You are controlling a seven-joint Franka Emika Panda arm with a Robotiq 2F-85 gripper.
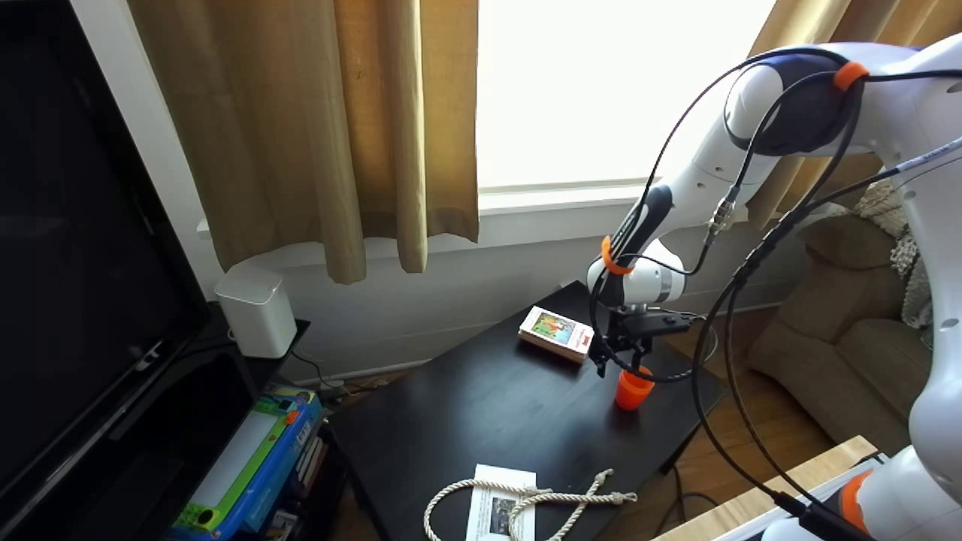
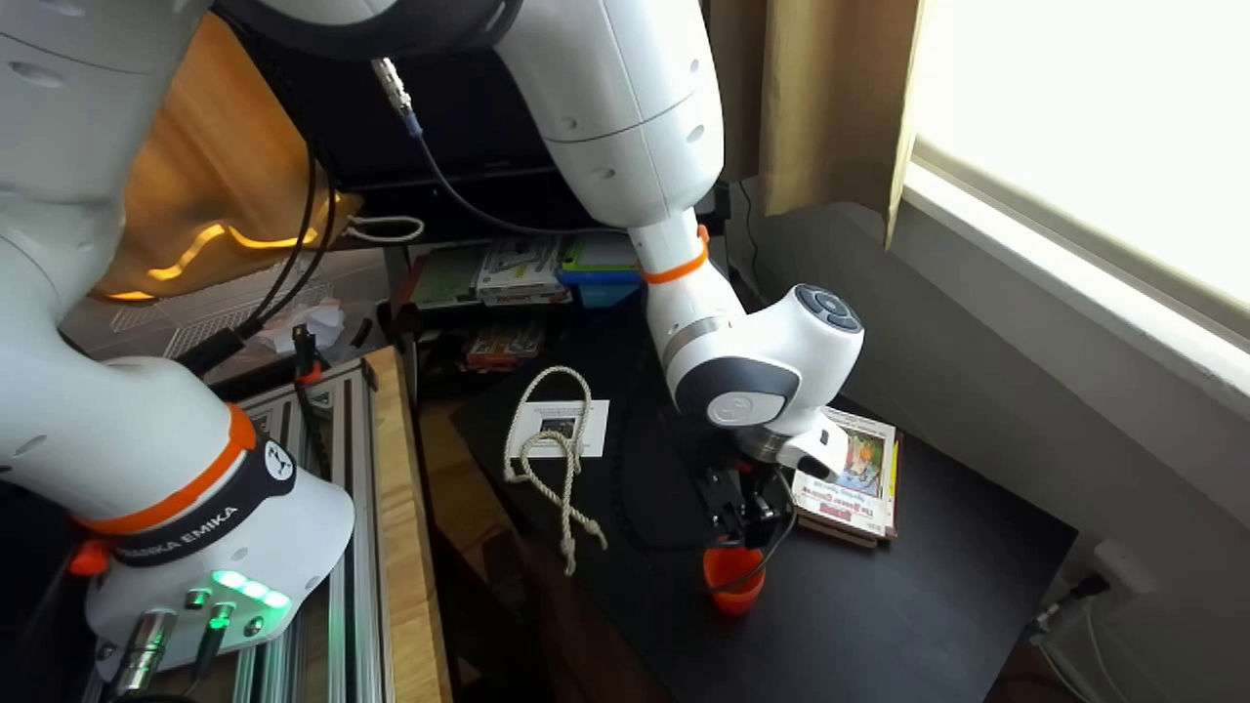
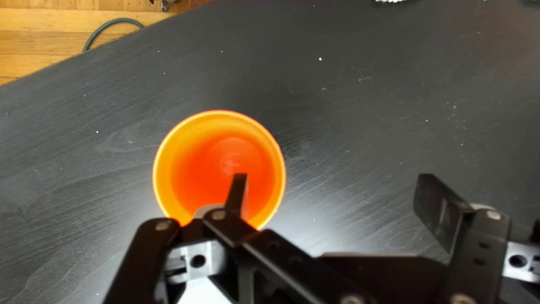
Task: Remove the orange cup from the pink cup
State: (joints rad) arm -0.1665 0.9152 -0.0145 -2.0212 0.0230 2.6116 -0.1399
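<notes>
The orange cup [image 3: 163, 169] stands upright on the dark table, its open mouth facing up in the wrist view. It also shows in both exterior views [image 1: 637, 382] [image 2: 732, 563]. The redder lower part beneath it looks like the pink cup [image 1: 628, 400], with the orange cup nested inside; the border between them is hard to make out. In the wrist view the pink cup is hidden. My gripper [image 3: 333, 176] [image 1: 620, 362] is open and empty, low over the cups. One finger overlaps the cup mouth and the other is outside, over the table. I cannot tell whether the finger is inside.
A book or flat card box [image 1: 558, 330] lies on the dark table [image 1: 458, 391] near the wall, close to the gripper. A rope [image 1: 579, 497] lies over a white paper [image 1: 481, 518] at the table's other end. Black cables [image 1: 695, 376] hang beside the gripper and cups.
</notes>
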